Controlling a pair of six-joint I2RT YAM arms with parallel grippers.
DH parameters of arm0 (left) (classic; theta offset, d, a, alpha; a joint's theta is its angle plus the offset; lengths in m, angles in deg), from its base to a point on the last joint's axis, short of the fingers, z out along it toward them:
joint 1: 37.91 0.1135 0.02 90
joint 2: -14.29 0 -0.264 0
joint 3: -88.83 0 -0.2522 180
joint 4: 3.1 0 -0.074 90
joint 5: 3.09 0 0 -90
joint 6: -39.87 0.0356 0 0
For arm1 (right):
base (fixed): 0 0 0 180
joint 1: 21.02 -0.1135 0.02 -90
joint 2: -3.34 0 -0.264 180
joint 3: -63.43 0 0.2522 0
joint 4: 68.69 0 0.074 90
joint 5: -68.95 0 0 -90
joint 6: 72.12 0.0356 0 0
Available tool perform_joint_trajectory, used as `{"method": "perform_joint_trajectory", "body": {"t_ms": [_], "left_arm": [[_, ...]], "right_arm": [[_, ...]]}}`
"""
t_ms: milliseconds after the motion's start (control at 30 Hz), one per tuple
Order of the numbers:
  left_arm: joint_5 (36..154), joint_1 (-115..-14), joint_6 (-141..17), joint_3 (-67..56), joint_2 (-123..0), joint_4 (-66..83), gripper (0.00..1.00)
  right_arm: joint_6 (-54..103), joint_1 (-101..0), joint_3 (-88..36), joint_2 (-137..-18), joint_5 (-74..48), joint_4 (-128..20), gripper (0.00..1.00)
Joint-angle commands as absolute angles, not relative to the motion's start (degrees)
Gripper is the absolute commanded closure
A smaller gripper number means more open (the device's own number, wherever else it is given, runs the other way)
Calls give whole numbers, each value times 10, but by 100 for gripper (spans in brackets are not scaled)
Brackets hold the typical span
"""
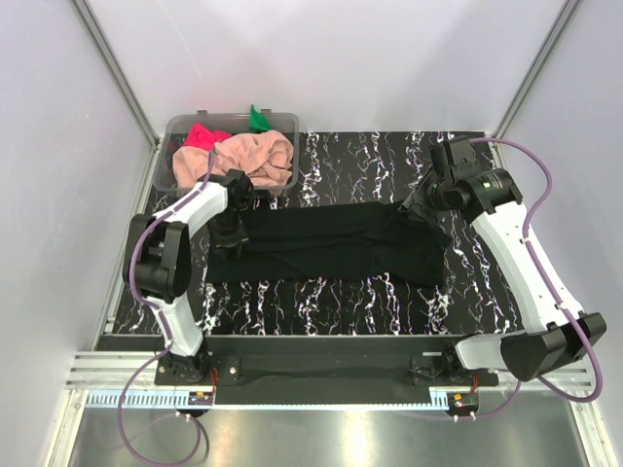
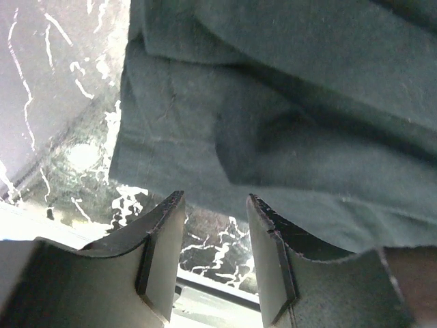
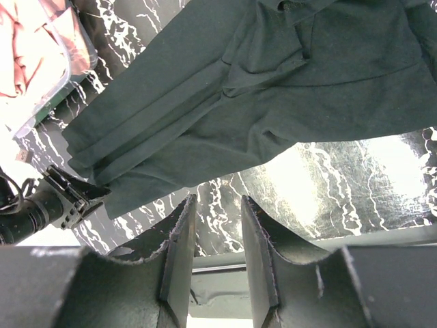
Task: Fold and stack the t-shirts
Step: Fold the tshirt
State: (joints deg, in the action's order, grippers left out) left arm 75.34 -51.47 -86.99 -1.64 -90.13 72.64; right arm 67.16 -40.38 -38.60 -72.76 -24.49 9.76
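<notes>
**Asker:** What took up most of the scene?

**Describer:** A black table [image 1: 321,292] veined with white ran under both claws. On it lay the black t-shirt [image 1: 331,243], folded into a long band and spread flat between the left claw [image 1: 232,232] and the right claw [image 1: 417,204]. Its left end lay just beside the left claw. Its wider right end reached under the right claw.

**Asker:** And the other shirts?

**Describer:** They sat in a clear plastic tub [image 1: 167,165] just beyond the left claw and well apart from the right claw. The peach-pink t-shirt [image 1: 255,156] was the biggest heap, on the side of the tub nearest the left claw. The pink-red t-shirt [image 1: 201,136] lay behind it, farther from that claw. A small tip of the green t-shirt [image 1: 258,120] poked up at the tub's far wall.

**Asker:** How did the claws stand?

**Describer:** Both were empty. In the left wrist view, the fingers [image 2: 160,236] stood partly apart above the table. The edge of the black cloth lay just past their tips, not between them. In the right wrist view, the fingers [image 3: 179,239] stood a narrow way apart, gripping nothing, with the black shirt lying beyond them.
</notes>
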Motion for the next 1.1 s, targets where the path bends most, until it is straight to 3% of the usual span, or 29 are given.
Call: {"method": "perform_joint_trajectory", "body": {"t_ms": [0,1067], "left_arm": [[737,-516,-864,9,-913,716,54],[677,-471,-861,159,-991,723,54]], "right_arm": [[668,-406,-390,-739,-240,85,61],[675,-405,-369,-759,-186,53,62]]}}
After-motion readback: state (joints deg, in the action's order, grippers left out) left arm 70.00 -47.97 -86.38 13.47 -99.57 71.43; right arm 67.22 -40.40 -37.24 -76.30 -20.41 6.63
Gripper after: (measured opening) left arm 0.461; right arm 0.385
